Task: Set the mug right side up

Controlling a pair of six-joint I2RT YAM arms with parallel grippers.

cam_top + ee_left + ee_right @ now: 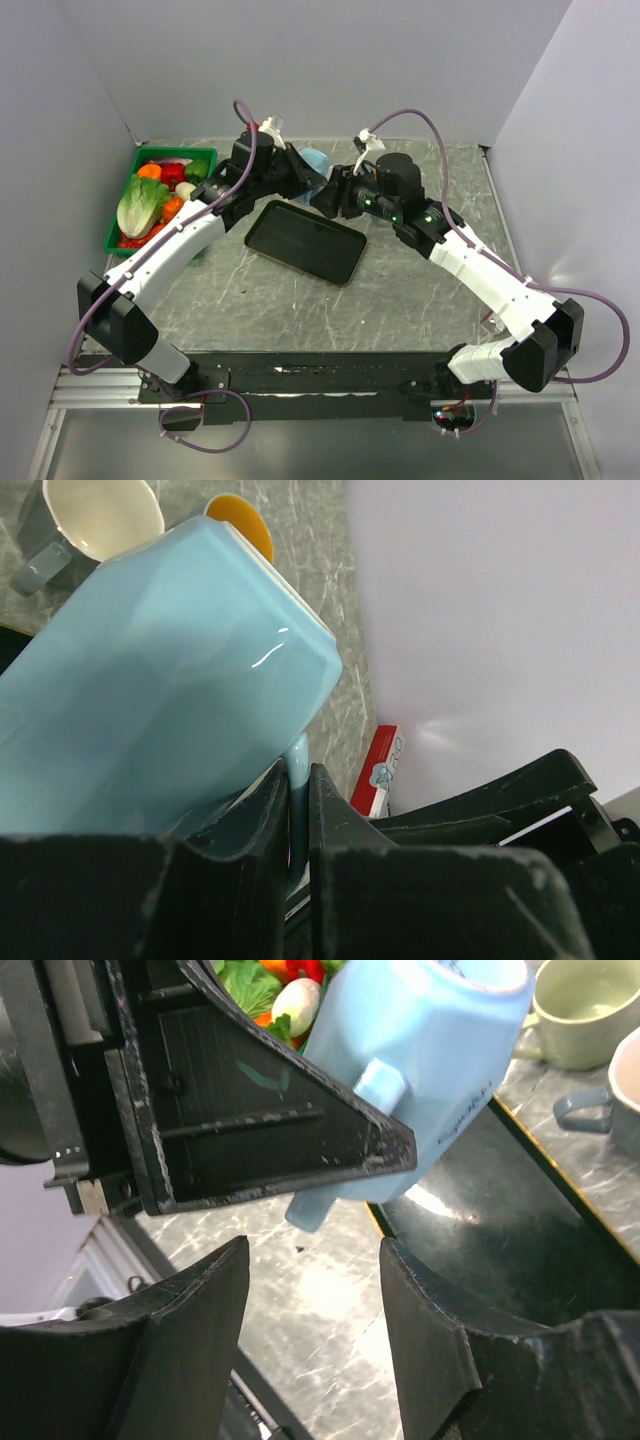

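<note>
The left arm [170,245] reaches from the near left corner on a slant toward the middle of the far edge, elbow low and wrist turned inward. The left fingers [335,880] are clamped together on the handle [297,770] of the mug [314,160]. The pale blue mug sits tilted, neither upright nor fully upside down. It is past the far edge of the tray [305,242], near the middle of the far edge of the table [420,300]. Its lowest corner is well clear of the table.

The right arm [480,270] comes from the near right corner and bends toward the same spot, its wrist facing the left one. The right fingers [180,1340] stand wide apart, holding nothing, just short of the mug and pointed at it.

The table is grey-green marbled stone. The black tray lies at a slant near its centre, a thin gold rim showing in the right wrist view. A green bin [205,155] of vegetables sits by the far left corner. A pale mug [585,1010] and a grey mug [620,1090] stand upright beyond the tray, and a red box [378,770] lies by the right edge. Plain lilac-grey walls [330,60] close in the far, left and right sides.
</note>
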